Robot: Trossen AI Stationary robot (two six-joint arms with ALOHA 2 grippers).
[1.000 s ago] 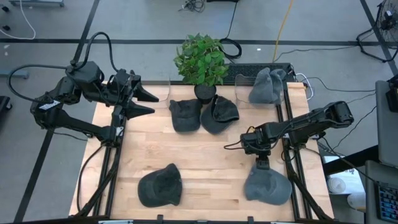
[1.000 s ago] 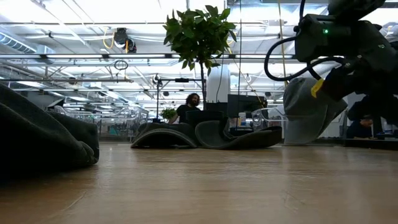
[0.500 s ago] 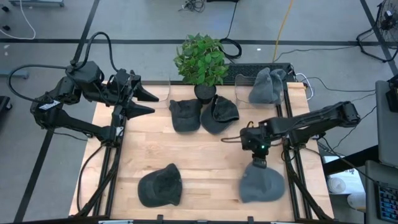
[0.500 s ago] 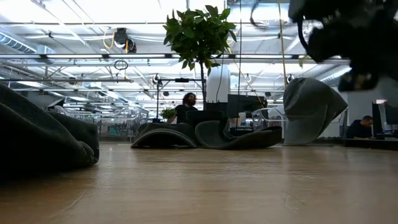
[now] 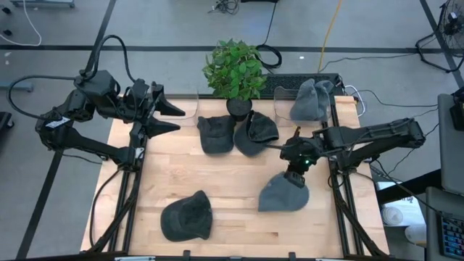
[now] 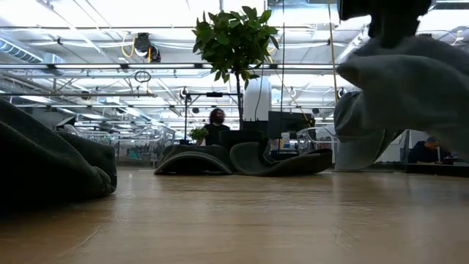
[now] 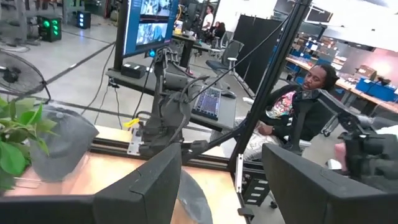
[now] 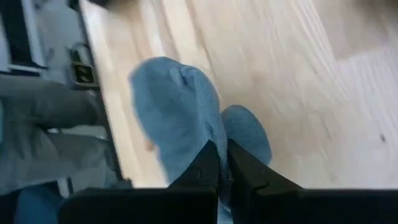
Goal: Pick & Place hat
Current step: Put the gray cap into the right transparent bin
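A grey hat hangs over the table's right half, and my right gripper is shut on its upper edge. In the low view this hat floats clear of the wood. In the right wrist view it droops beyond my shut right gripper. My left gripper waits open above the far left corner, and its left wrist view shows my left gripper empty. My right gripper pinches a fold of the hat's fabric at its upper edge between its two fingers. The fingers slant down from the table's right side. The hat hangs slack below them, lifted clear of the table.
A dark hat lies near the front left. Two dark hats lie side by side at the far middle, in front of a potted plant. Another grey hat sits on a clear stand at the far right.
My right gripper has risen and tipped closer to level, carrying the grey hat with it. The hat lay flat on the table near the front right a second ago. It now hangs clear of the wood, a little farther toward the table's middle.
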